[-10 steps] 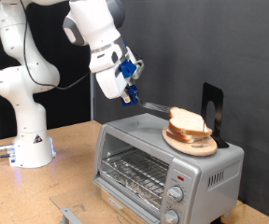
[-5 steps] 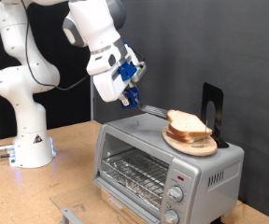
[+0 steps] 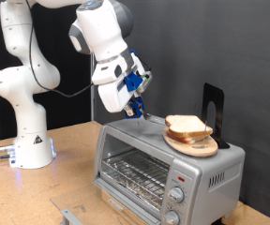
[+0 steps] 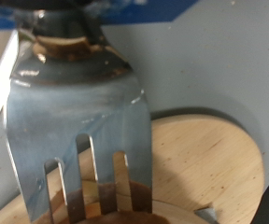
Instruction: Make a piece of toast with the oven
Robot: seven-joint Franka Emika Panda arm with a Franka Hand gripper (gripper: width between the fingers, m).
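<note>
Steel fork point(image 4: 78, 131) clamped in the hand point(image 3: 135, 106), tines seemingly under the piece of toast point(image 3: 187, 125).

One robot arm point(image 3: 102, 42) in the exterior view, carrying one gripper point(image 3: 135, 105) that holds one fork point(image 4: 78, 117), and the wrist view counts four tines on it. One silver oven point(image 3: 168, 167) on the tabletop point(image 3: 65, 183), with two round knobs point(image 3: 175, 194) down its front panel and one wire rack point(image 3: 135, 172) inside. On top of it, one round wooden plate point(image 3: 193, 145) with a stack of what looks like two bread slices point(image 3: 188, 125), though the exact number is hard to tell, and one black stand point(image 3: 214, 114) just behind the plate.
</note>
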